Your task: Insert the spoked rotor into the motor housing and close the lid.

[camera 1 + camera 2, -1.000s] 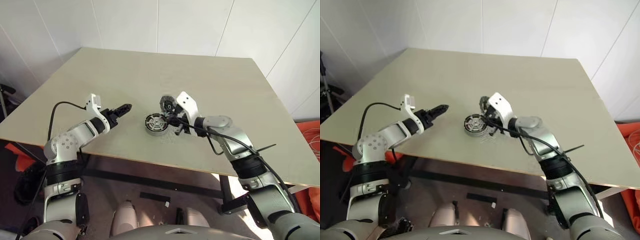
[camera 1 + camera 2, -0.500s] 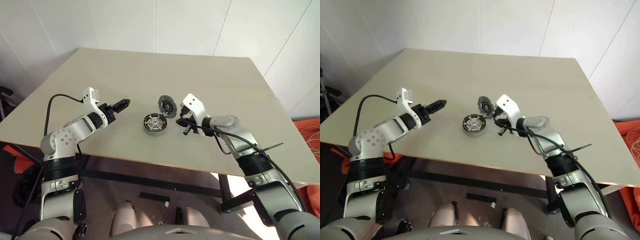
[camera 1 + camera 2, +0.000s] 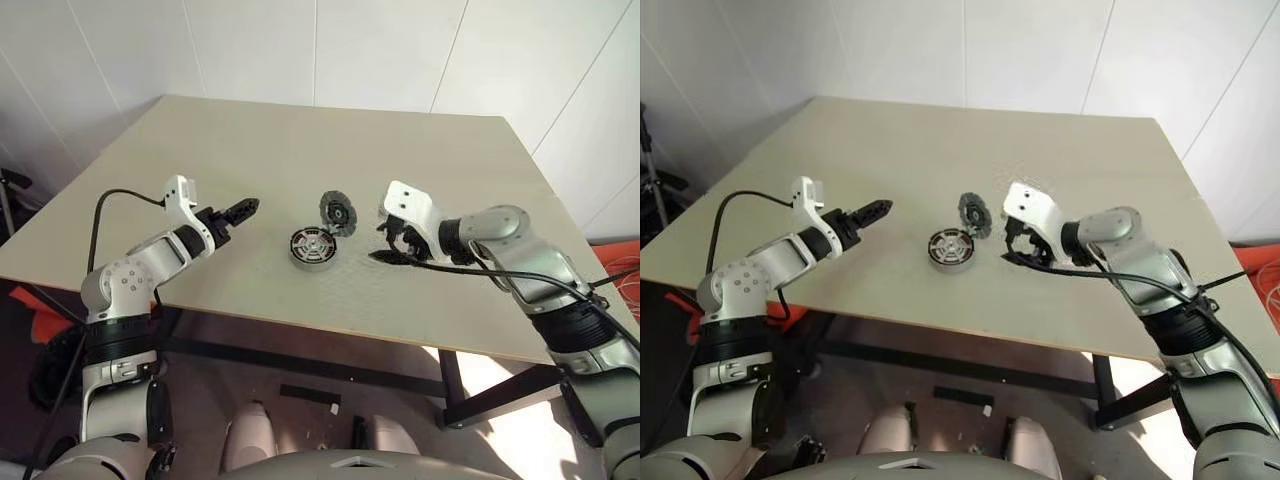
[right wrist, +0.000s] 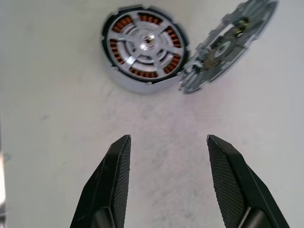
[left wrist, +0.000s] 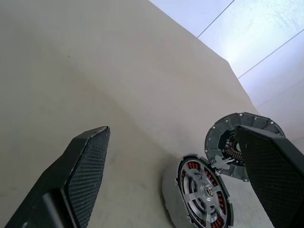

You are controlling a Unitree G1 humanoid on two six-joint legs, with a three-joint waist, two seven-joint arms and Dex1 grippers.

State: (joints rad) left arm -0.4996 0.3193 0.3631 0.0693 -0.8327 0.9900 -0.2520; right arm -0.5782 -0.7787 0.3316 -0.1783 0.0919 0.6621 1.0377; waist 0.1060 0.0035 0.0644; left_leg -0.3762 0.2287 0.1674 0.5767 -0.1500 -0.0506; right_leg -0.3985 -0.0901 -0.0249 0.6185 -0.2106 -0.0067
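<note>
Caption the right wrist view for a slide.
Open right gripper hangs above the table, short of the motor housing with spoked rotor seated, lid propped against it.

The bench (image 3: 420, 160) is viewed forward and downward from the head by both eye views, at a distance. Each wrist view is taken close along its own pincer. The motor housing (image 4: 145, 47) is shared by all views.

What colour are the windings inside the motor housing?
Copper-orange, showing between the spokes in the motor housing; best in the right wrist view.
</note>
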